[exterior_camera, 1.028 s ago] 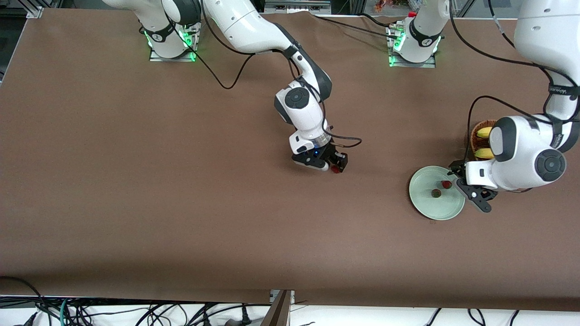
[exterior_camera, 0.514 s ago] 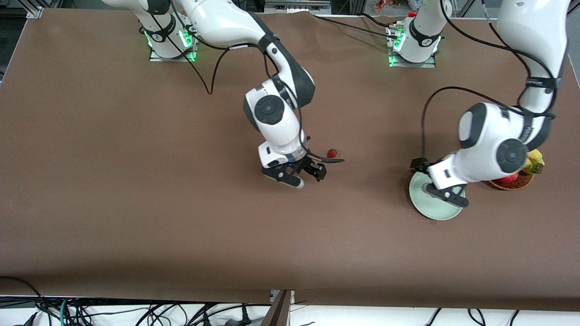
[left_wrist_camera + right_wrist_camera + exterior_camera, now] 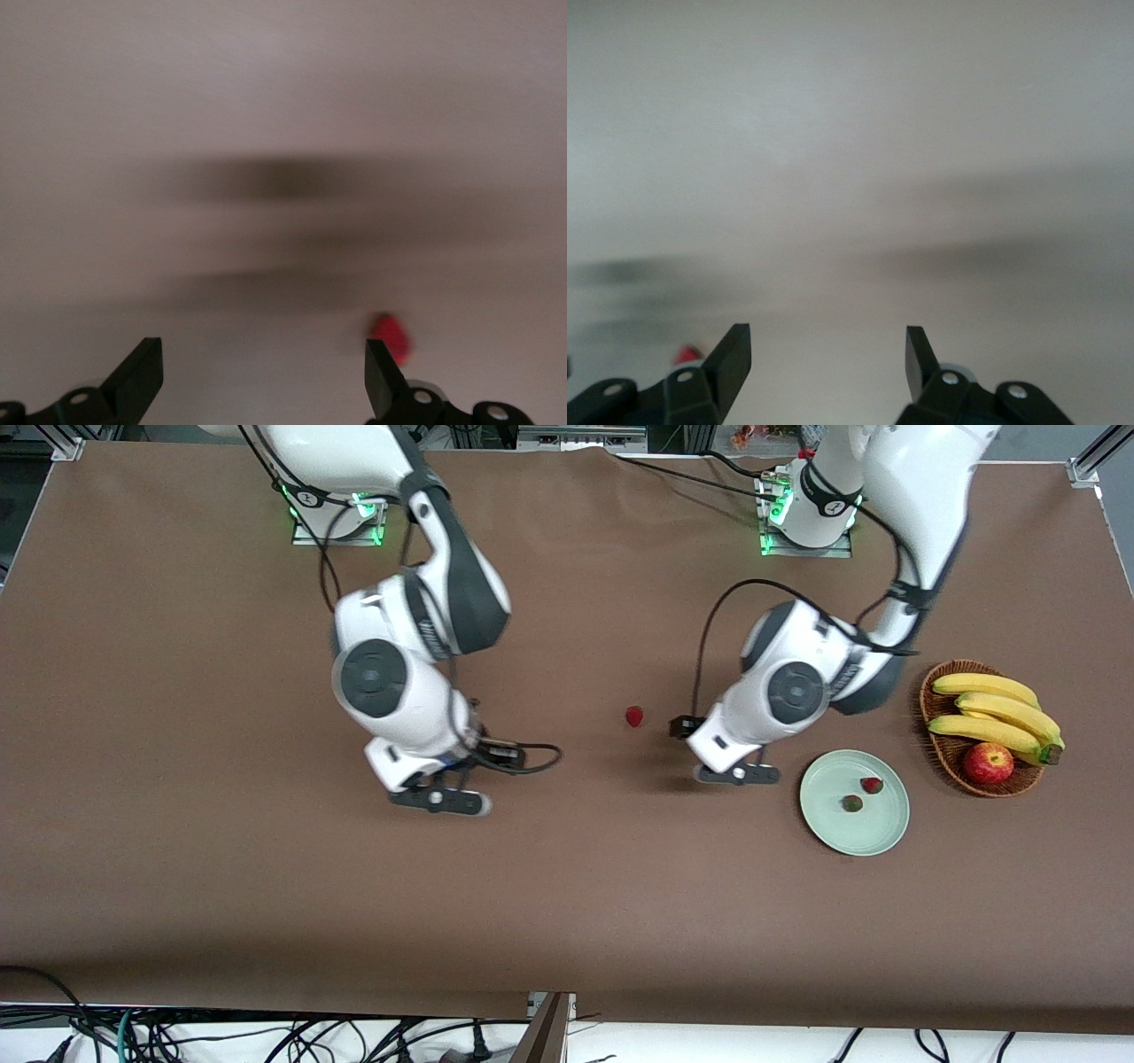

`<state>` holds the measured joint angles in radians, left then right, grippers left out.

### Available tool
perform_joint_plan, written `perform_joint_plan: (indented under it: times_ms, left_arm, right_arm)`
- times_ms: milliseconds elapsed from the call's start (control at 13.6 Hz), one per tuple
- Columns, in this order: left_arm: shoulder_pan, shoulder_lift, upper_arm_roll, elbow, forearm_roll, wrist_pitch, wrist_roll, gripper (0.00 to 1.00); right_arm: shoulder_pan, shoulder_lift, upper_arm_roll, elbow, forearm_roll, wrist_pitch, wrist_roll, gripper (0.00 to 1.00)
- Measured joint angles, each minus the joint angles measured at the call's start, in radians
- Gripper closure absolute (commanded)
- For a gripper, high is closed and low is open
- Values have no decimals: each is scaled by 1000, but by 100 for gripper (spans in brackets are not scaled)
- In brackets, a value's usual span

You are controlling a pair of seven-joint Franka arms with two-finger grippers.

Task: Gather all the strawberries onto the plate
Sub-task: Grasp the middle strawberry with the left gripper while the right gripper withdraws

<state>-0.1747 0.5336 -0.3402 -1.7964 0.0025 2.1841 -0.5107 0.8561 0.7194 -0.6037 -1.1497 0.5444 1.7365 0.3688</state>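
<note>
Two strawberries (image 3: 862,794) sit in my plate (image 3: 886,833); one strawberry (image 3: 634,716) lies on the counter (image 3: 567,886); I see the left end effector (image 3: 263,376) and right end effector (image 3: 828,359) both spread, empty.

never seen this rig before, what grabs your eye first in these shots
A lone strawberry lies on the bare brown table between the two arms, with the open left hand beside it. Two more strawberries already sit on the mint plate, next to a wicker basket of bananas and an apple.

High front camera faces the robots; 2 wrist cameras look down close
</note>
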Motion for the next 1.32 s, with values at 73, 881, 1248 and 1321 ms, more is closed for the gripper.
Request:
perform_joint_plan:
  times_ms: [73,881,1248,1321]
  left_arm:
    - [-37,22,0,-7,0,50,-49,0]
    - [-145,113,7,-75,73,212,-152,100]
    - [-140,95,20,-63,79,148,-149,100]
    - [-134,77,29,-50,96,97,-142,100]
  right_arm:
    - [-1,-51,-31,-48,-2,-33,-65,20]
    - [10,-495,-77,-425,-336,-78,-269,1]
    - [-124,-574,41,-465,-424,-111,-287,1]
    - [-222,-591,135,-466,-453,-116,-299,1]
